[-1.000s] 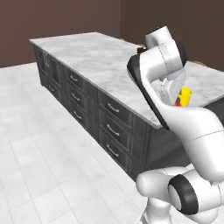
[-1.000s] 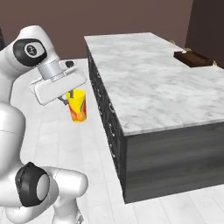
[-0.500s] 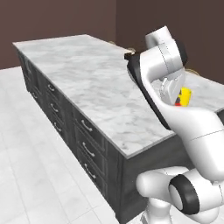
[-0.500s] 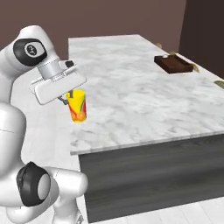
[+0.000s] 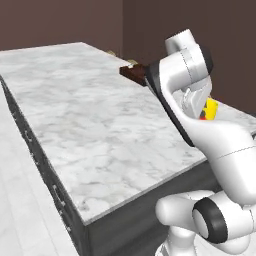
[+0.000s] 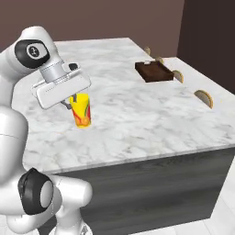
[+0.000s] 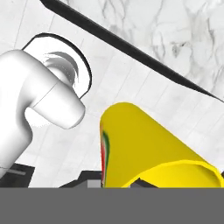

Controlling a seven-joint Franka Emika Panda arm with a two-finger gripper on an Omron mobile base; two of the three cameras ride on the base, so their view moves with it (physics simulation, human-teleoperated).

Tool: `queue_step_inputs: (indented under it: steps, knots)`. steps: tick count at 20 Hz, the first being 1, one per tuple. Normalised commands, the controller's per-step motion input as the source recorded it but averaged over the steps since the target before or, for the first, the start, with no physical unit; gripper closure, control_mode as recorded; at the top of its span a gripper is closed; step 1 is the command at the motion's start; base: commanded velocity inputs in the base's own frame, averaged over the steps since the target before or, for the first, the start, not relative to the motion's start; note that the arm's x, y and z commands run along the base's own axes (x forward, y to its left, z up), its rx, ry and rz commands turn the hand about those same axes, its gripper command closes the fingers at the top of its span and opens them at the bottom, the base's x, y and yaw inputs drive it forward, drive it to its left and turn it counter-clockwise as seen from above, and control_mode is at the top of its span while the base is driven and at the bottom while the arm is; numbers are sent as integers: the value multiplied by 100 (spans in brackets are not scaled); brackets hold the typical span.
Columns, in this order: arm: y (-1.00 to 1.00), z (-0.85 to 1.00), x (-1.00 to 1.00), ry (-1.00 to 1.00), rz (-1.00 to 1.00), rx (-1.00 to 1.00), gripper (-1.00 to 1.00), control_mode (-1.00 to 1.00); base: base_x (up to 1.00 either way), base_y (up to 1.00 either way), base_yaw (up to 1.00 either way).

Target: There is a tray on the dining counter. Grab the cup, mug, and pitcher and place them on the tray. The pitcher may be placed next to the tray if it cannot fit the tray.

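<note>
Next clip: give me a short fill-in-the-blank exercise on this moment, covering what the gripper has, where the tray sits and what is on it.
1. The gripper is shut on the ____ cup.
2. The tray rests on the dining ____.
3. The tray is dark ____ in colour.
4. The cup is held near the robot, while the tray lies toward the ____ side of the dining counter.

Missing words: yellow; counter; brown; far

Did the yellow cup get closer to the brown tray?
Yes. The cup, shut in the gripper, rode with the driving base: earlier it hung beside the counter's end, the tray far off; now it hangs just short of the dining counter, closer.
</note>
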Motion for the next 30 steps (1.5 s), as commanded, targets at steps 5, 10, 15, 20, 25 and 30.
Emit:
queue_step_inputs:
  steps: [5,10,15,20,25,30]
  knots:
    - [0,0,0,0,0,0,100,100,61,-100,4]
    - [0,0,0,0,0,0,100,100,62,-100,5]
    - [0,0,0,0,0,0,100,100,61,-100,5]
    - [0,0,0,0,0,0,100,100,58,-100,4]
    - [0,0,0,0,0,0,100,100,56,-100,3]
    - [0,0,0,0,0,0,100,100,54,-100,5]
